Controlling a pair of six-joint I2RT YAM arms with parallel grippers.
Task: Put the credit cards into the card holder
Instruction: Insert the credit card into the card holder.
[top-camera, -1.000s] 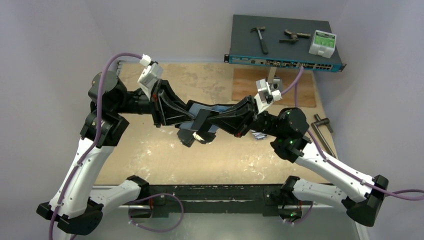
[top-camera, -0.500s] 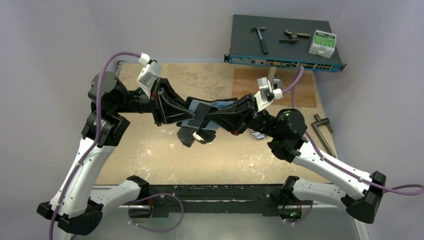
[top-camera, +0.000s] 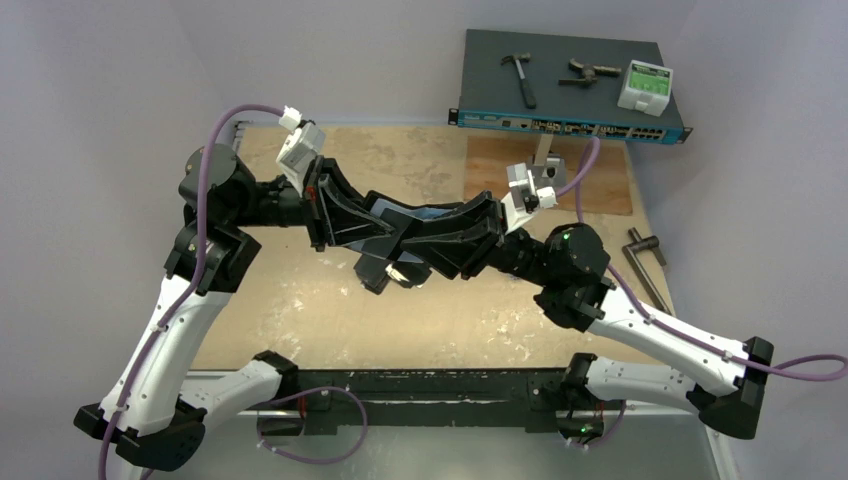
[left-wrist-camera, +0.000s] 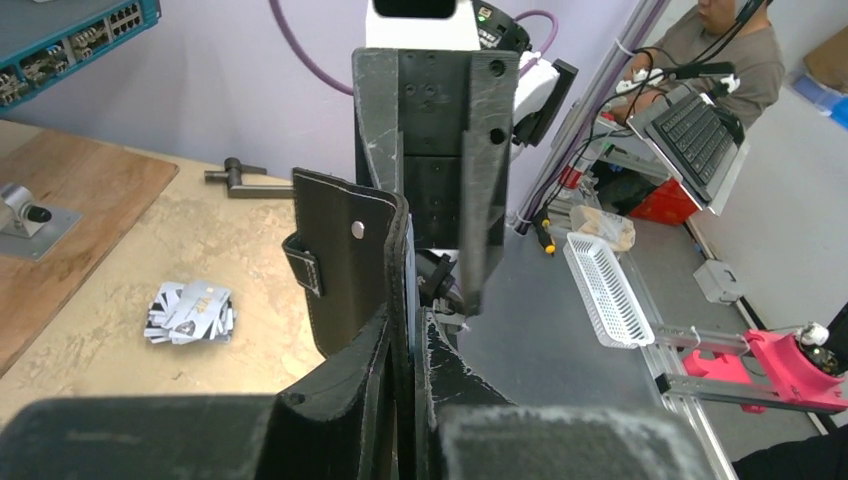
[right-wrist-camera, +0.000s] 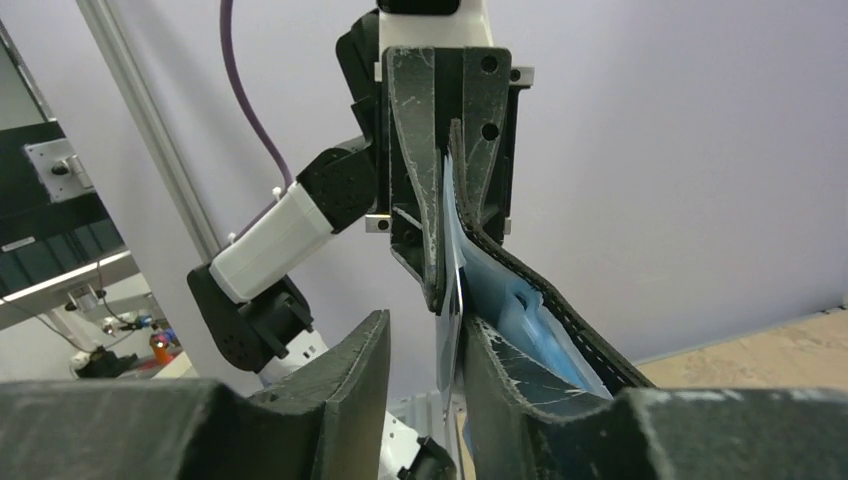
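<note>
Aloft, card holder (left-wrist-camera: 350, 265) in the left end effector (left-wrist-camera: 410, 335)

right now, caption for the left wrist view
left gripper clamps the black card holder, credit cards heaped on the table

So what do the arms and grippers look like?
The left arm and right arm share white shells, black joints and purple cables, with white camera blocks at the wrists. The left gripper and right gripper are black, with two tapered, scuffed fingers each.
</note>
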